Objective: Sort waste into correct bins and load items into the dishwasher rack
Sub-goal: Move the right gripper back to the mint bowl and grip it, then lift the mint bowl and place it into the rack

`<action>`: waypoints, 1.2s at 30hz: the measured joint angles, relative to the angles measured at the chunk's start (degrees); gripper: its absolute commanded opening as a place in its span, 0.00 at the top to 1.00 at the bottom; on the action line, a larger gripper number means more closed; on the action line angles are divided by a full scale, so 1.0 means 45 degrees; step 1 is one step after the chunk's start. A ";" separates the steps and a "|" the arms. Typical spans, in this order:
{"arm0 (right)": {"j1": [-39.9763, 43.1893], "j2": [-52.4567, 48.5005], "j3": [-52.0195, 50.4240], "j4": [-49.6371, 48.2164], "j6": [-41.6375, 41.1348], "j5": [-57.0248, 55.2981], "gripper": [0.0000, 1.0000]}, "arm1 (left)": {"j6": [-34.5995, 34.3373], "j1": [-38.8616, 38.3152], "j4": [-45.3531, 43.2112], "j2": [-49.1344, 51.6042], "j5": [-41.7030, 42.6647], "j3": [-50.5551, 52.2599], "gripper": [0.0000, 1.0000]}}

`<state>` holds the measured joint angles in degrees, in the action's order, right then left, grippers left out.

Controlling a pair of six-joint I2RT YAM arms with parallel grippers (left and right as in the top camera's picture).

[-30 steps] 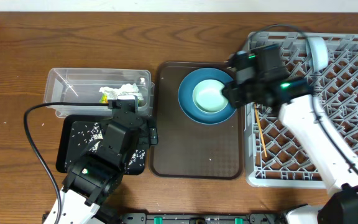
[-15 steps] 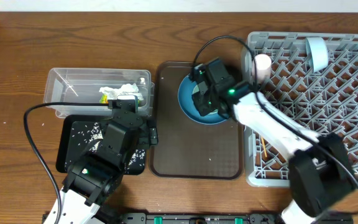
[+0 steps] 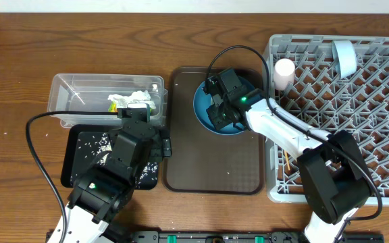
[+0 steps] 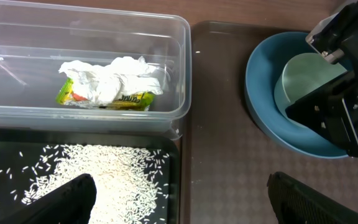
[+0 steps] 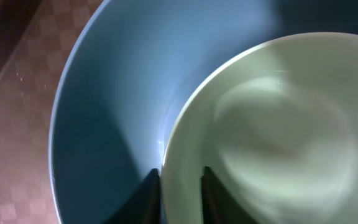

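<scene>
The pale-green bowl (image 4: 306, 78) is nested in the dark-blue plate (image 4: 263, 93) at the far end of the brown serving tray (image 3: 208, 169). Its left rim is pinched between the closed-in fingers of the right gripper (image 5: 180, 186), one inside the wall and one outside, presumably so that it can be lifted clear of the plate and carried right to the dishwasher rack (image 3: 370, 135). The rack's raised left wall must be cleared on that path. The white-pink cup (image 3: 283, 69) is set just beside it, with a chopstick (image 3: 283, 150) nearer and the light-blue bowl (image 3: 345, 57) farther right. To the left, the napkin (image 4: 114, 78) and wrapper (image 4: 129, 99) are held in the clear tub (image 3: 73, 91). The rice (image 4: 104, 174) is spread in the black tray (image 4: 5, 155). The left gripper (image 4: 188, 199) is held wide open and empty above it.
</scene>
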<state>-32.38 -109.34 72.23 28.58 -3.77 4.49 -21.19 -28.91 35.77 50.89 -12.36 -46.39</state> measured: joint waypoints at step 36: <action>0.8539 0.5396 -0.0005 -0.0044 0.0452 1.0894 0.99 | 0.0000 0.0000 0.0005 0.0000 0.0000 0.0000 0.09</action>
<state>6.04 -85.06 72.20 28.38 -1.74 53.52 -21.19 -28.91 35.79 50.89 -12.36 -46.39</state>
